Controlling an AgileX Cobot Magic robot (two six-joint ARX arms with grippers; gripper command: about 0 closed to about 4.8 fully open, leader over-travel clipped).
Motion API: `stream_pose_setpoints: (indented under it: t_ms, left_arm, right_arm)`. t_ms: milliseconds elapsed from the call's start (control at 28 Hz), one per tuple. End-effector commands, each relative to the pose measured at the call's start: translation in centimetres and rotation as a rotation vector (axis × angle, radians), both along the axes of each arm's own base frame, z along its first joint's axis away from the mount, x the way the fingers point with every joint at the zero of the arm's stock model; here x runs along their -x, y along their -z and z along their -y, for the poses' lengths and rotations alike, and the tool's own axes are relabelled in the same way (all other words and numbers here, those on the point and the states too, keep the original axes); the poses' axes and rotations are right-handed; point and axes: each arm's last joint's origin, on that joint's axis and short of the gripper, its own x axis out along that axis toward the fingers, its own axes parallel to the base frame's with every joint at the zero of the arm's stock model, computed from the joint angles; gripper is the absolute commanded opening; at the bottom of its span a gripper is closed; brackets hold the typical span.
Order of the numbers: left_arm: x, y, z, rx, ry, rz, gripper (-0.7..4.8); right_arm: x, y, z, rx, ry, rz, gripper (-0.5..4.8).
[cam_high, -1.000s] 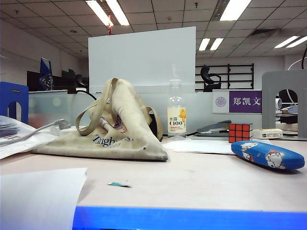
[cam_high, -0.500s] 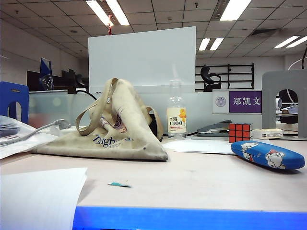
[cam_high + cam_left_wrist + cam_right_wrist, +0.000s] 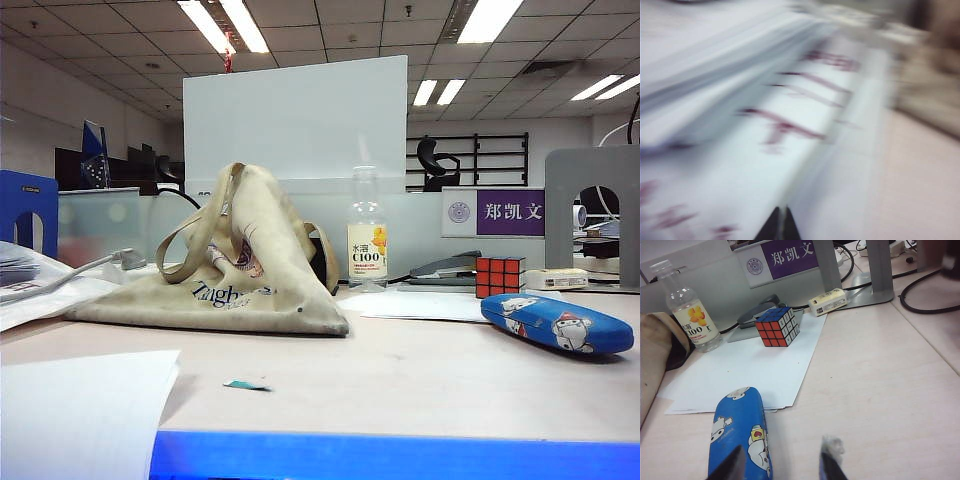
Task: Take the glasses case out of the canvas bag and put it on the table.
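The blue glasses case with white cartoon figures lies on the table at the right, apart from the canvas bag, which sits slumped at the left centre. Neither arm shows in the exterior view. In the right wrist view my right gripper is held part open and nearly level, back from the case, one finger overlapping it in the view and the other overlapping bare table. The left wrist view is smeared by motion. My left gripper is shut and empty above printed white paper, with the beige bag off to one side.
A red Rubik's cube stands on white paper behind the case, beside a grey stapler. A clear drink bottle stands next to the bag. More white sheets cover the table's front left corner.
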Motion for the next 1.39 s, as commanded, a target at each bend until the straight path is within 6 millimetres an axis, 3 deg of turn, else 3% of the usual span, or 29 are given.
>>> stream_pose_setpoints:
  t_ms: [36, 643, 822, 1072, 1393]
  left_arm:
    - [0.1, 0.2, -0.4, -0.02, -0.137, -0.018, -0.05]
    - [0.1, 0.2, -0.4, -0.019, -0.134, -0.018, -0.05]
    - [0.3, -0.6, 0.0, -0.037, -0.1, 0.082, -0.05]
    - [0.0, -0.5, 1.1, -0.032, 0.018, 0.093, -0.05]
    - [0.1, -0.3, 3.9, -0.018, 0.314, 0.088, -0.05]
  right_arm:
    - [0.0, 0.1, 0.0, -0.001, 0.005, 0.004, 1.93]
    - [0.0, 0.1, 0.0, -0.001, 0.005, 0.004, 1.93]
    - [0.0, 0.1, 0.0, -0.002, 0.004, 0.006, 1.93]
    - [0.1, 0.2, 0.0, -0.001, 0.005, 0.005, 1.93]
    - [0.1, 0.2, 0.0, -0.001, 0.005, 0.006, 1.93]
